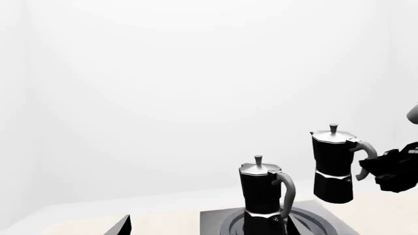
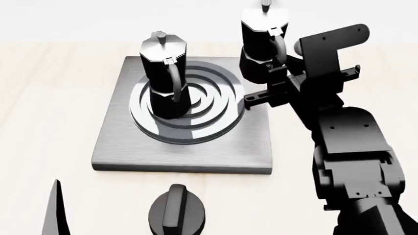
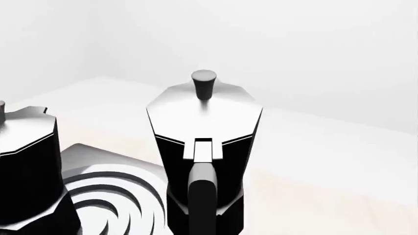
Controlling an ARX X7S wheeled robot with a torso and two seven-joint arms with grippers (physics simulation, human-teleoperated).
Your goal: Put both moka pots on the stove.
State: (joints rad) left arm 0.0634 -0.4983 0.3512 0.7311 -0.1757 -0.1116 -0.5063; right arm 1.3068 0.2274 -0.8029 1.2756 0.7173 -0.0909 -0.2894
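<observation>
One moka pot (image 2: 163, 73) stands upright on the ring burner of the stove (image 2: 124, 147). The other moka pot (image 2: 261, 41) hangs by the stove's far right corner. My right gripper (image 2: 277, 73) is shut on its curved handle. In the left wrist view this pot (image 1: 333, 166) sits higher than the pot on the burner (image 1: 261, 191). The right wrist view shows the held pot (image 3: 205, 142) close up with its handle facing the camera. My left gripper (image 1: 210, 229) is open and holds nothing, near the stove's front left. Only one of its fingers (image 2: 56, 210) shows in the head view.
A short round black knob (image 2: 176, 213) with a ridge sits on the light wooden table (image 2: 46, 98) just in front of the stove. My right arm (image 2: 353, 161) reaches in along the stove's right side. A white wall stands behind the table.
</observation>
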